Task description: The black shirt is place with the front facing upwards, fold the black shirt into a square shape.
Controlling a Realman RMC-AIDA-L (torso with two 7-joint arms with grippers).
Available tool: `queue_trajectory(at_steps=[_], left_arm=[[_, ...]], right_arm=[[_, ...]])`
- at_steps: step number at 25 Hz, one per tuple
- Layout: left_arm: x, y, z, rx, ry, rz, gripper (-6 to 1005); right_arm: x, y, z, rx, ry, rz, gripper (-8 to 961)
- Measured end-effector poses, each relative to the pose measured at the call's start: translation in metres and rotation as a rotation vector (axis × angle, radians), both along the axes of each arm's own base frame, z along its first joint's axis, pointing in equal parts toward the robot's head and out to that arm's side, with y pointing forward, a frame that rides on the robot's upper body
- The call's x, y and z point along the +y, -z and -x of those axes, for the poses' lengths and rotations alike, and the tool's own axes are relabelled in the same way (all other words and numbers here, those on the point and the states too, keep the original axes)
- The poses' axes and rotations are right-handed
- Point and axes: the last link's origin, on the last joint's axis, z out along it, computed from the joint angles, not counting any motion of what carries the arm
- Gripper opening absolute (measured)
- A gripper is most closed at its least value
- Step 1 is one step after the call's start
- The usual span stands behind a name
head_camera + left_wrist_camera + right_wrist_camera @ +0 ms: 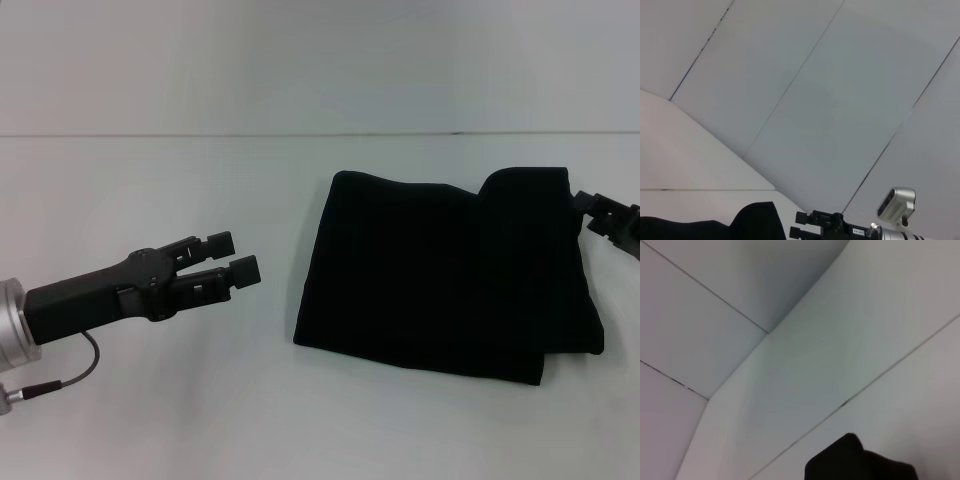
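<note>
Left gripper hovers fully open and empty, apart from the folded black shirt on the white table. Right gripper hovers just beside the shirt's far right corner; it holds nothing.

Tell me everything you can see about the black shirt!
The black shirt is soft, plain black cloth, folded into a rough square with layered edges. It lies flat on the white table, right of the middle. No lettering shows. The right pincer is at its far right corner; the left pincer hovers apart from it, open.
</note>
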Motion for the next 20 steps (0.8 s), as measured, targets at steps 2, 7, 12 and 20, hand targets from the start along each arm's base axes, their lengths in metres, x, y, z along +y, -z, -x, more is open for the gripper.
queue_trajectory(at_steps=[2,7,12,20], left_arm=[[0.0,0.0,0.0,0.0,0.001,0.0,949],[0.002,0.0,-0.001,0.001,0.003,-0.001,950],[0.003,0.0,-0.003,0.001,0.007,0.0,950],[0.003,-0.001,-0.004,0.0,0.012,0.001,949]], right_arm=[[0.001,0.0,0.001,0.0,-0.002,0.001,606],[0.006,0.005,0.007,-0.008,-0.014,0.015,608],[0.009,0.013,0.013,-0.023,-0.027,0.041,608],[0.008,0.016,0.015,-0.016,-0.033,0.047,603]])
